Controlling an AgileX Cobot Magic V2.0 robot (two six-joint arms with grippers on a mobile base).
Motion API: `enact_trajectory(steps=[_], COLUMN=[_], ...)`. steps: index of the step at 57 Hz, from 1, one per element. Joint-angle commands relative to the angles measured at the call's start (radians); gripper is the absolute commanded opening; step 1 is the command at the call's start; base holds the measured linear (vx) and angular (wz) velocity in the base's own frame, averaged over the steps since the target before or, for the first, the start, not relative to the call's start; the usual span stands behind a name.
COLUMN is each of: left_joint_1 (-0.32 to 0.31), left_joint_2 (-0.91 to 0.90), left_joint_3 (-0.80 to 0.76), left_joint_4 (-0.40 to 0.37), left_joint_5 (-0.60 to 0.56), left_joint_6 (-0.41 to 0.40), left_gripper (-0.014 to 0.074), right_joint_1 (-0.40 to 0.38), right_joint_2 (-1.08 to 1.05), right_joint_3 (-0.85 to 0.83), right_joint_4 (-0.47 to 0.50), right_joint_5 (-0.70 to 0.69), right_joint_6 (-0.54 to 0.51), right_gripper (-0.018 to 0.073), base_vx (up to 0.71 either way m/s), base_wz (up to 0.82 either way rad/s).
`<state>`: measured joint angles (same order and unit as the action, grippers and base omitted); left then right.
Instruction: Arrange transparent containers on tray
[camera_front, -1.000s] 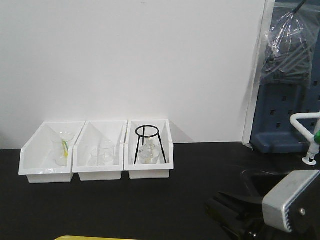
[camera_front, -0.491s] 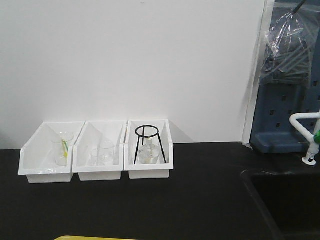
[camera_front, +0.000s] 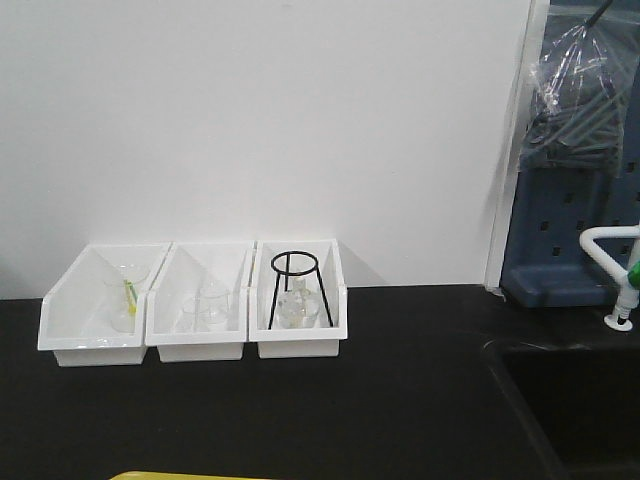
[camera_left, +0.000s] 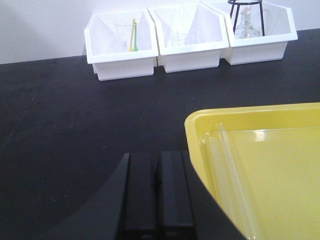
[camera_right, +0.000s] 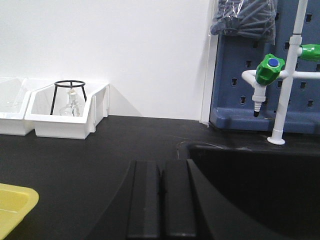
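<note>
The yellow tray (camera_left: 280, 170) lies on the black table at the right of the left wrist view. Transparent containers (camera_left: 226, 170), thin clear glass tubes, rest side by side along its left inner wall. My left gripper (camera_left: 158, 159) hovers just left of the tray's rim, shut with nothing between its fingers. My right gripper (camera_right: 161, 167) is also shut and empty, above bare table between the tray's corner (camera_right: 14, 200) and the sink (camera_right: 250, 175). The front view shows only a sliver of the tray (camera_front: 190, 476) and neither gripper.
Three white bins (camera_front: 195, 300) stand in a row at the back wall, holding beakers, a flask and a black wire tripod (camera_front: 298, 285). A sunken black sink (camera_front: 580, 400) is at the right, with a white and green tap (camera_right: 270, 72) and a blue pegboard (camera_right: 250, 85) behind it.
A second ago the right arm showed at the lower right of the front view. It has since pulled out of that view. The bins have not moved.
</note>
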<state>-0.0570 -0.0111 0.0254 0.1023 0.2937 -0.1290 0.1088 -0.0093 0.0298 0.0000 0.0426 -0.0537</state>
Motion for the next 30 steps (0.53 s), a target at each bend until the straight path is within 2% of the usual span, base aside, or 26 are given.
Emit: enact_trajectory(steps=[1, 30], left_joint_1=[0.001, 0.001], left_joint_2=[-0.024, -0.024], left_joint_3=[0.035, 0.035], left_joint_4=[0.001, 0.001], left_joint_5=[-0.076, -0.076], left_joint_6=[-0.001, -0.001], left_gripper=[-0.0001, -0.0001], right_joint_1=[-0.007, -0.007], right_joint_2=[-0.011, -0.010], right_joint_3=[0.010, 0.010], right_joint_4=[-0.011, -0.011], right_joint_5=[-0.071, -0.069], right_joint_6=[-0.002, -0.002], right_gripper=[-0.0011, -0.0011], base_vx=[0.00, 0.00], base_wz=[0.00, 0.00])
